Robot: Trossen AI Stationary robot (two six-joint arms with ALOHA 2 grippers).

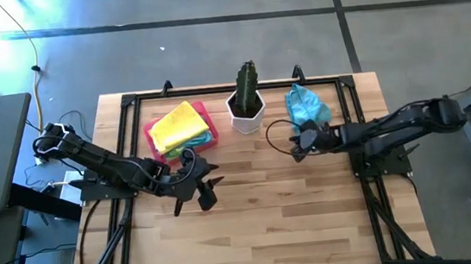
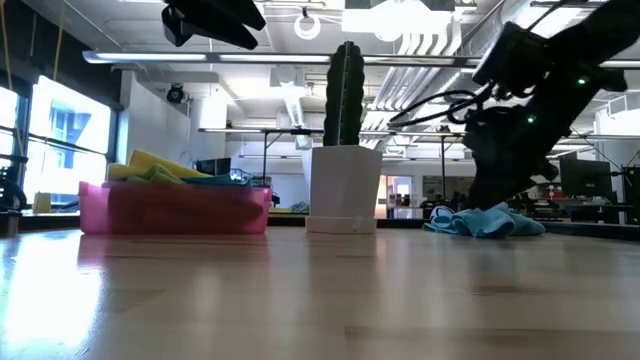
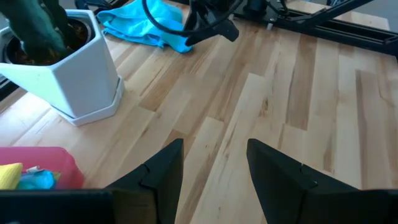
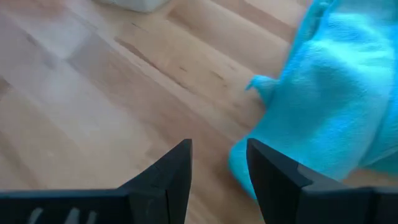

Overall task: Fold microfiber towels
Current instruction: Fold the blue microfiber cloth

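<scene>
Folded towels [image 1: 181, 127] stacked in tray [image 1: 155, 147]; blue towel [image 1: 306, 103] still crumpled on counter [image 1: 294, 204], both pincers' fingers apart, right pincer [image 1: 299, 140] beside it.

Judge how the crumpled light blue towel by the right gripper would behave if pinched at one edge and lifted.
The light blue towel lies rumpled in soft folds, so it would probably hang limp and drape. Its fuzzy pile suggests the right gripper, open beside it, wouldn't slip. It looks light, likely dragging across the wooden table if pushed.

- Cut off by the right wrist view's edge: blue towel [image 4: 323, 93].
- Half hidden behind pink tray [image 2: 175, 208] wall in low view: stacked towels [image 2: 165, 170].
- Cropped in left wrist view: cactus [image 3: 34, 28].
</scene>
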